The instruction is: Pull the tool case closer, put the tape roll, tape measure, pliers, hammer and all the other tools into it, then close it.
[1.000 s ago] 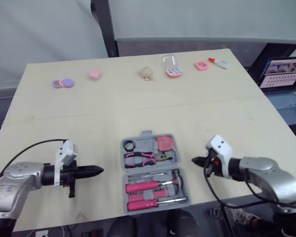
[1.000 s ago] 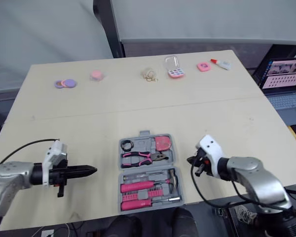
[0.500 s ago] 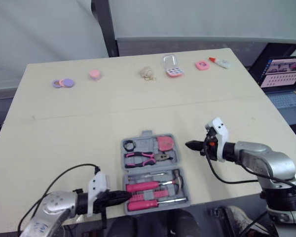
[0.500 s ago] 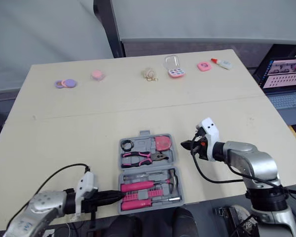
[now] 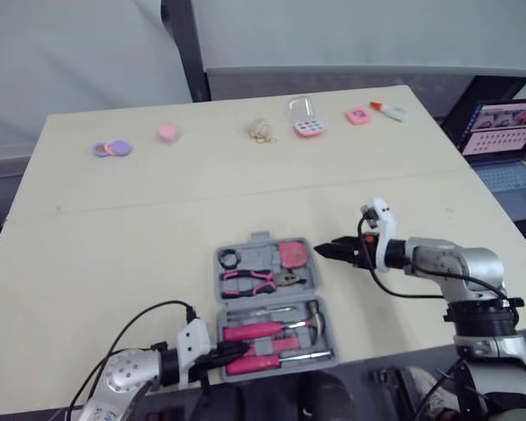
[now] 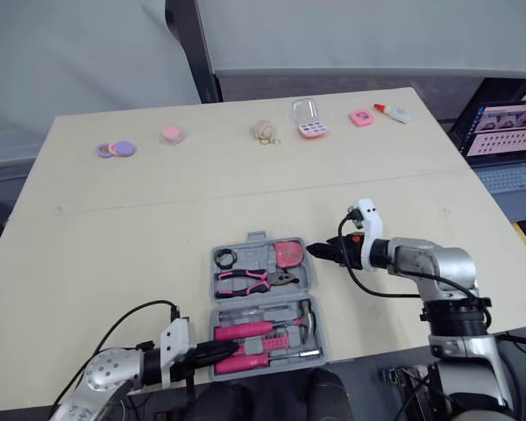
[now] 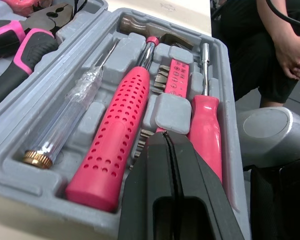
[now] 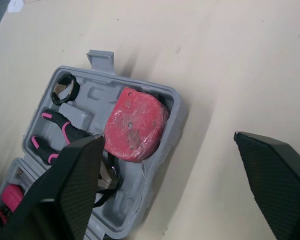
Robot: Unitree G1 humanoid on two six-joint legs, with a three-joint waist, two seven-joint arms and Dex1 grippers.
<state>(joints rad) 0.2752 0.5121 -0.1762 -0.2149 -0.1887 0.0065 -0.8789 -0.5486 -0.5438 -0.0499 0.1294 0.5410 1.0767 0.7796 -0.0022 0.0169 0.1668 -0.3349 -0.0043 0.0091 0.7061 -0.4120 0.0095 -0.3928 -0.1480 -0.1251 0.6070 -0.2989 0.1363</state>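
Observation:
The grey tool case (image 5: 267, 297) lies open near the table's front edge. Its far half holds a black tape roll (image 5: 229, 258), pink pliers (image 5: 254, 281) and a red tape measure (image 8: 135, 125). Its near half holds a pink-handled hammer (image 7: 115, 145), a pink screwdriver (image 7: 205, 125) and bits. My left gripper (image 5: 235, 349) is shut and empty, its tip over the near half's front left corner. My right gripper (image 5: 321, 250) is open just right of the tape measure corner, with nothing between its fingers (image 8: 75, 185).
Small pink and purple items line the far edge: discs (image 5: 112, 147), a compact (image 5: 307, 123), a glue tube (image 5: 390, 110). A laptop (image 5: 508, 132) sits off the table's right. A person's hands (image 7: 290, 50) rest just beyond the front edge.
My left arm swung from left of the case to its front left corner. My right gripper moved left toward the case's far right corner and opened.

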